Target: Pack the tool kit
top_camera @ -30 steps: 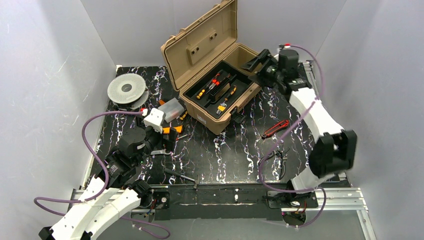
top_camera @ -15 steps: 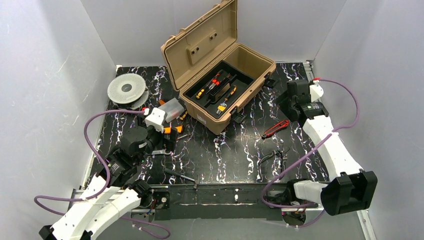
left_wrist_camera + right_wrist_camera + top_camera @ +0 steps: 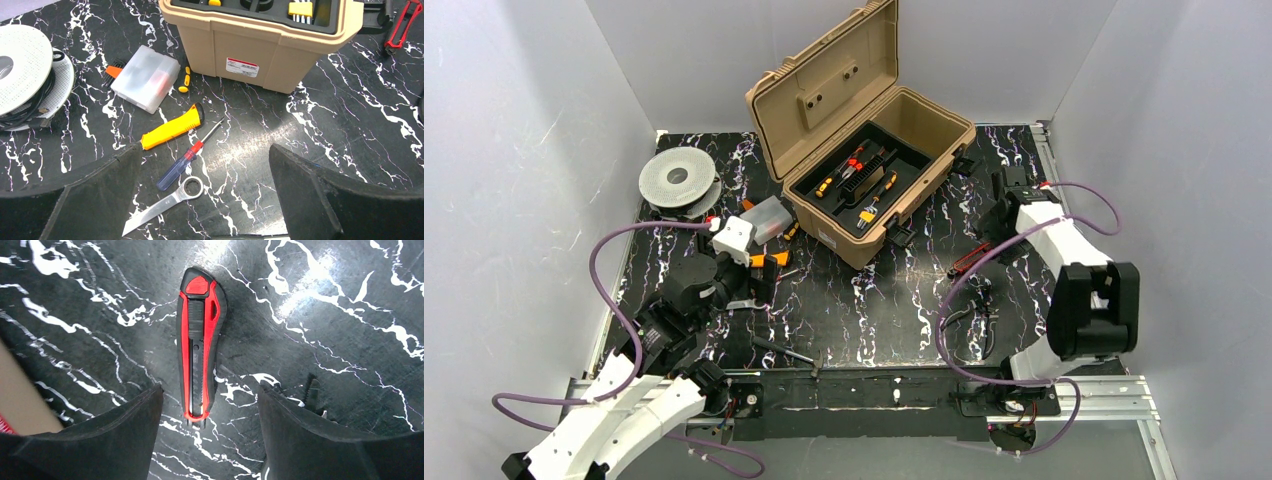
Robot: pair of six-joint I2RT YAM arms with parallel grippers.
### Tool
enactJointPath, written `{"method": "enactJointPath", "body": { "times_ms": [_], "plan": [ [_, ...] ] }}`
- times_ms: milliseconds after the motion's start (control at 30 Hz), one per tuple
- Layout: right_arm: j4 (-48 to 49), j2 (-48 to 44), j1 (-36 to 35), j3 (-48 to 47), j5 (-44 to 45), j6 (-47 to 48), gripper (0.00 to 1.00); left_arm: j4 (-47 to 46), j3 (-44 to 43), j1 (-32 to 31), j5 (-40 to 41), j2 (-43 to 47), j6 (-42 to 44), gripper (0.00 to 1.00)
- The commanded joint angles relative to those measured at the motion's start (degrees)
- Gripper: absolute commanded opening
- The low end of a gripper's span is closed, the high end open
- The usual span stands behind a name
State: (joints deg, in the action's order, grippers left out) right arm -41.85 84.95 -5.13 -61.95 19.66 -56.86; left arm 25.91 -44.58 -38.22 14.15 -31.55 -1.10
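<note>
The tan toolbox [image 3: 864, 150] stands open at the back, with orange-black screwdrivers in its black tray [image 3: 859, 178]. My right gripper [image 3: 1002, 222] hovers open over a red-black utility knife [image 3: 200, 345]. The knife's near end lies between the spread fingers [image 3: 125, 435], which are not touching it. My left gripper [image 3: 205, 150] is open above a yellow-handled tool [image 3: 172, 127], a blue-red screwdriver [image 3: 187, 157] and a steel wrench [image 3: 165, 205], holding nothing.
A clear plastic box [image 3: 146, 77] and a grey spool [image 3: 676, 178] lie left of the toolbox. Black pliers [image 3: 969, 310] rest near the right arm, their jaw tip [image 3: 314, 390] beside my right finger. A dark tool [image 3: 789, 352] lies at the near edge.
My right arm swung from the toolbox's right end forward and down to hover over the red knife. The left arm has not moved.
</note>
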Motion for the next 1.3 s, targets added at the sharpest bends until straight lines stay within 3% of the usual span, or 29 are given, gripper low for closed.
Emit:
{"method": "enactJointPath", "body": {
  "times_ms": [0, 400, 600, 733, 867, 900, 1033, 1267],
  "plan": [
    [-1.56, 5.19, 0.03, -3.61, 0.16, -2.10, 0.77, 0.63, -0.29, -0.06, 0.86, 0.97, -0.14, 0.98],
    [1.17, 14.92, 0.03, -5.32, -1.07, -3.51, 0.75, 0.86, -0.37, -0.10, 0.39, 0.89, -0.15, 0.98],
    [2.03, 16.77, 0.03, -4.49, -1.31, -4.03, 0.69, 0.88, -0.51, -0.10, 0.44, 0.72, -0.14, 0.98],
    [2.70, 16.91, 0.03, -3.93, -2.04, -3.84, 0.55, 0.89, -0.46, -0.12, 0.35, 0.71, -0.17, 0.98],
    [4.32, 12.64, 0.03, -1.38, -1.35, -4.16, 0.24, 0.90, -0.48, -0.13, 0.18, 0.61, -0.17, 0.98],
    [4.67, 10.96, 0.03, -0.74, -0.99, -4.16, 0.21, 0.90, -0.44, -0.11, 0.18, 0.57, -0.13, 0.98],
    [5.26, 4.64, 0.06, -0.27, -1.43, -1.21, 0.20, 0.92, -0.50, -0.06, 0.09, 0.61, -0.13, 0.98],
    [13.73, -8.27, 0.04, 0.58, -9.56, 13.41, 0.18, 0.90, -0.59, -0.08, 0.09, 0.53, -0.13, 0.98]
  ]
}}
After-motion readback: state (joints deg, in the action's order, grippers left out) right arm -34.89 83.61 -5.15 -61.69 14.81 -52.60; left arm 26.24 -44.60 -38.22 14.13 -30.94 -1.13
